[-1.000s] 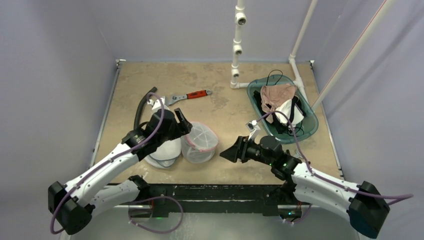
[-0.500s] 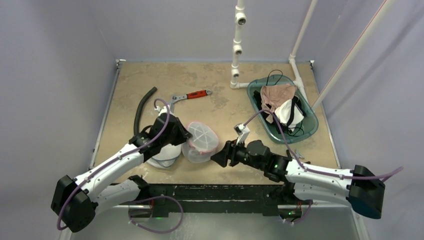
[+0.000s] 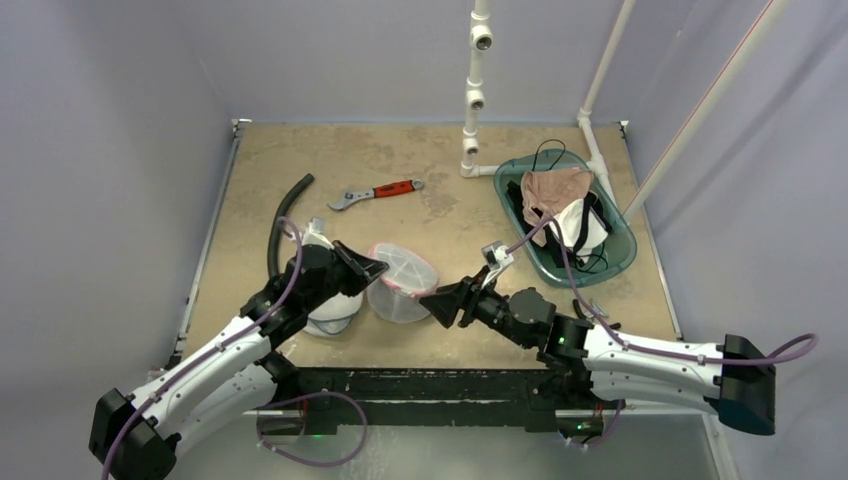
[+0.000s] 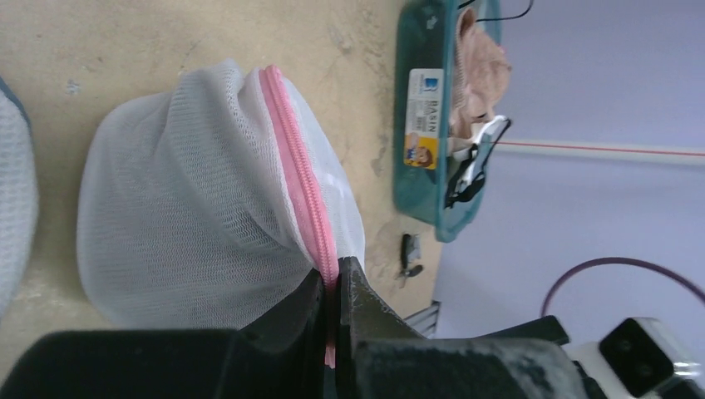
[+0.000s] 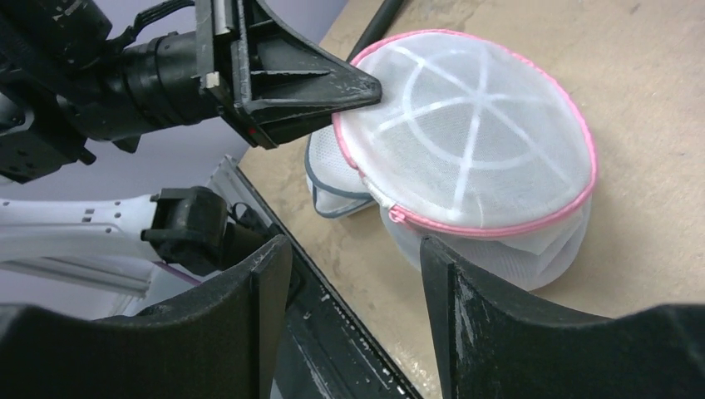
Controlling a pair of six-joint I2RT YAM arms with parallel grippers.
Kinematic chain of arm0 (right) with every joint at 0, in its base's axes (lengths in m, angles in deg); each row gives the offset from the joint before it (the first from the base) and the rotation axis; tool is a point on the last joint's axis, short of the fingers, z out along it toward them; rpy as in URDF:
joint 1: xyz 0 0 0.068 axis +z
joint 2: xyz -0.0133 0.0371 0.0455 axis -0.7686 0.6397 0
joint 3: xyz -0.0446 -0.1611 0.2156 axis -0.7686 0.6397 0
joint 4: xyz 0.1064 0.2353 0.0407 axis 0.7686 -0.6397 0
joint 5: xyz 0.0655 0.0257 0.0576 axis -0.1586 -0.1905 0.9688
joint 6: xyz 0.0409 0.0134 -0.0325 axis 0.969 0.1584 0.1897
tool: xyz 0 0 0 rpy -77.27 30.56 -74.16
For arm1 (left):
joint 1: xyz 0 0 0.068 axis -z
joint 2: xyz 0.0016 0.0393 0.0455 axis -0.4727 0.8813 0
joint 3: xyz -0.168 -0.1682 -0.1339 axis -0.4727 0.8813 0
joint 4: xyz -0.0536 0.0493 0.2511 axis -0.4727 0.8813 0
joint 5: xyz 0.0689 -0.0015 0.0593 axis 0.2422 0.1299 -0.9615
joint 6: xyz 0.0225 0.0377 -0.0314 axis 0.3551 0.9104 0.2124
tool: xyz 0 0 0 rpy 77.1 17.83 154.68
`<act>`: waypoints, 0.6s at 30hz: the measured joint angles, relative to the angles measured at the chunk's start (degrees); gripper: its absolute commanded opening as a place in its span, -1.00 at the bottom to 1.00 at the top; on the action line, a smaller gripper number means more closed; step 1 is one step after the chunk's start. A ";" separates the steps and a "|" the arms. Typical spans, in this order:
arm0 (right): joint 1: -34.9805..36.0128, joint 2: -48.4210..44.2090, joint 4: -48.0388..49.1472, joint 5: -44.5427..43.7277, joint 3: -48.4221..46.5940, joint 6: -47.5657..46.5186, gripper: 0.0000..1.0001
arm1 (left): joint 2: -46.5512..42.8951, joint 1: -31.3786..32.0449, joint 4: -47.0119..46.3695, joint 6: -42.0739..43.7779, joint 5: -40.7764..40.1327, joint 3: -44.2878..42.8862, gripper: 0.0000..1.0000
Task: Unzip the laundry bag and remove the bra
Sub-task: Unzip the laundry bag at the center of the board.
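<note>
The laundry bag (image 3: pixel 402 282) is a white mesh dome with a pink zipper (image 4: pixel 301 179) round its rim, lying near the table's front edge. My left gripper (image 3: pixel 376 268) is shut on the zipper band at the bag's left side, and the pink tape shows pinched between its jaws (image 4: pixel 337 281). My right gripper (image 3: pixel 440 302) hovers just right of the bag, open, with nothing between its fingers (image 5: pixel 356 249). In the right wrist view the bag (image 5: pixel 474 133) lies ahead with the left gripper's tips (image 5: pixel 374 90) at its rim. The bra is hidden.
A second white mesh bag with grey trim (image 3: pixel 330 312) lies under my left arm. A teal basin (image 3: pixel 622 243) of garments stands at the right. A red-handled wrench (image 3: pixel 378 190), a black hose (image 3: pixel 282 215) and a white pipe frame (image 3: pixel 472 100) lie farther back.
My left gripper has closed onto the bag's pink zipper band. My right gripper has moved left, up close to the bag, staying open. The bag has shifted a little.
</note>
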 measured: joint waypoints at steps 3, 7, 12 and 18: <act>0.17 -0.22 0.48 -0.94 0.00 -1.16 0.18 | -1.57 0.00 -1.03 -3.61 -0.02 0.15 -1.00; 0.22 0.98 1.18 -0.92 -0.02 -2.43 0.17 | -2.29 0.00 -2.40 -6.36 0.00 0.15 -1.00; 0.22 5.09 2.23 0.00 -0.04 -2.75 0.14 | -2.34 0.00 -2.56 -8.00 0.26 0.15 -1.00; 0.22 5.66 5.79 2.86 0.26 -1.29 0.17 | -2.45 0.00 -2.60 -8.66 0.63 0.13 -1.00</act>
